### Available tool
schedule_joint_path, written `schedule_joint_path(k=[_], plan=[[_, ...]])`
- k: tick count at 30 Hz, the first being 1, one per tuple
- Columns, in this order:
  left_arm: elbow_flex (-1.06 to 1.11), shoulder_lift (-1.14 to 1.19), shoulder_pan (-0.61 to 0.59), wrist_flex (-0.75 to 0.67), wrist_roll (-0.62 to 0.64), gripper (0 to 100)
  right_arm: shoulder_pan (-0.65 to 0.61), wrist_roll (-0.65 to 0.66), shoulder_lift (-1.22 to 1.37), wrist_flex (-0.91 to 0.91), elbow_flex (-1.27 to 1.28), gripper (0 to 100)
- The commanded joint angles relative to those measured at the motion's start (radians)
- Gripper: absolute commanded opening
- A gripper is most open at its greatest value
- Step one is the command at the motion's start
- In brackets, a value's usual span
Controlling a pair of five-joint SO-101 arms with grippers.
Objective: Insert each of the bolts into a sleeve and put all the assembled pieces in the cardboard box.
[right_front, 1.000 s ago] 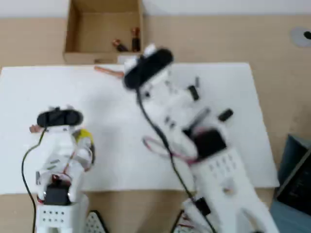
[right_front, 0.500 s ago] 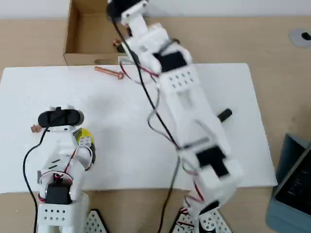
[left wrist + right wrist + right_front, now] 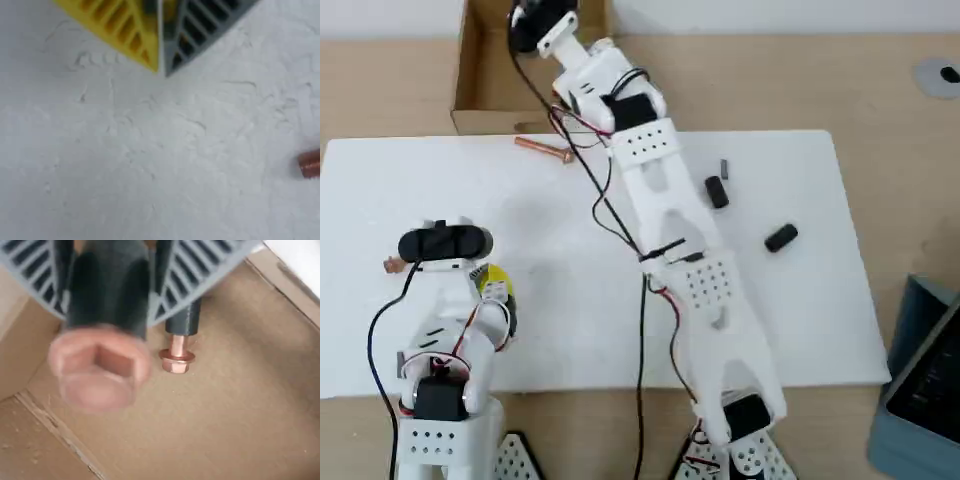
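The right pincer (image 3: 112, 300) pinched an assembled piece (image 3: 97, 371) over the box (image 3: 470, 75), just above another piece (image 3: 177, 347) lying inside. It seemed best to lower it, then release clear of that one. The left pincer (image 3: 161, 65), pressed together, hung over the mat (image 3: 150, 165).

So the right tool (image 3: 110, 310) has its grey ribbed fingers (image 3: 192, 270) clamped on a black sleeve (image 3: 107, 287), with a copper bolt (image 3: 97, 372) poking out the end. You're looking straight at its hex head, pretty blurry and close to the camera. All of this hangs over the brown floor of the cardboard box (image 3: 230, 410). Another assembled piece (image 3: 179, 340) lies flat on that floor, black sleeve with a flanged copper head sticking out, just beside the held one. The box walls rise at the edges.
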Motion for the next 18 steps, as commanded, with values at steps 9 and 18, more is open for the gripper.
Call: schedule_joint_path(k=[9,18], plan=[[0.014,-0.007,-0.009,-0.002,0.000,0,0.001,0.051,0.067,0.000,-0.165,6.2],[0.014,-0.007,-0.009,-0.002,0.000,0,-0.004,0.064,0.067,0.083,-0.170,18.4]])
